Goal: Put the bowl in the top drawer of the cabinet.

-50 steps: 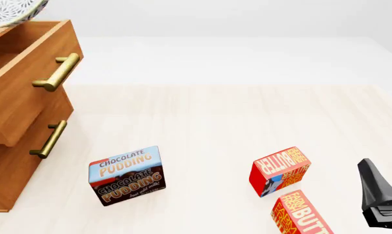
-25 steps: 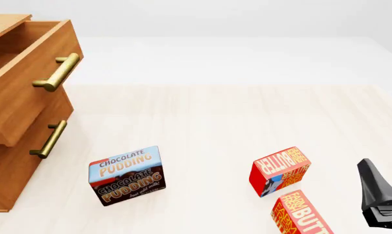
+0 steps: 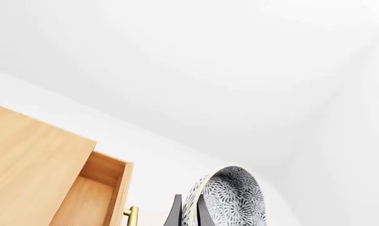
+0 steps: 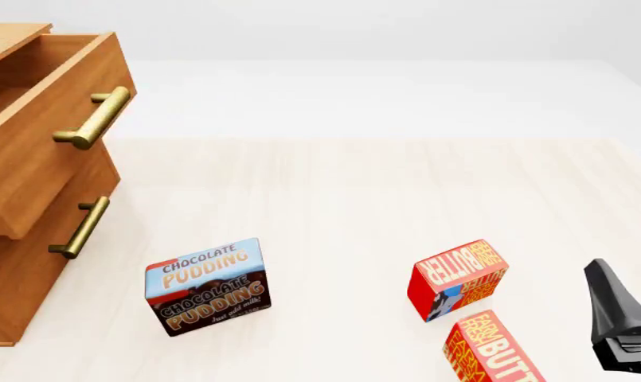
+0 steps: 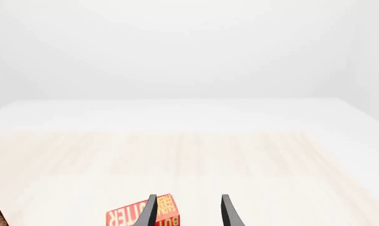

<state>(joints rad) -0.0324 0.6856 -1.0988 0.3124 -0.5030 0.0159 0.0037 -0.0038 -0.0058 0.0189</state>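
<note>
Left wrist view: left gripper [image 3: 188, 212] pinches the rim of the bowl [image 3: 230, 200], one dark finger on each side of the edge. Bowl is tilted up on edge, held in the air beside the open top drawer [image 3: 95, 197], not in it; the brass handle [image 3: 131, 215] is just visible.

Front view: cabinet [image 4: 12, 263] at far left, top drawer [image 4: 44, 135] pulled out, lower drawer shut. Bowl and left gripper out of frame. Chocolate pudding box [image 4: 206, 286] stands on the table [image 4: 341, 191]; two red butter boxes [image 4: 459, 278] to its right.

Right wrist view: right gripper [image 5: 188, 212] fingers spread, holding nothing, above a butter box [image 5: 139, 216].
</note>
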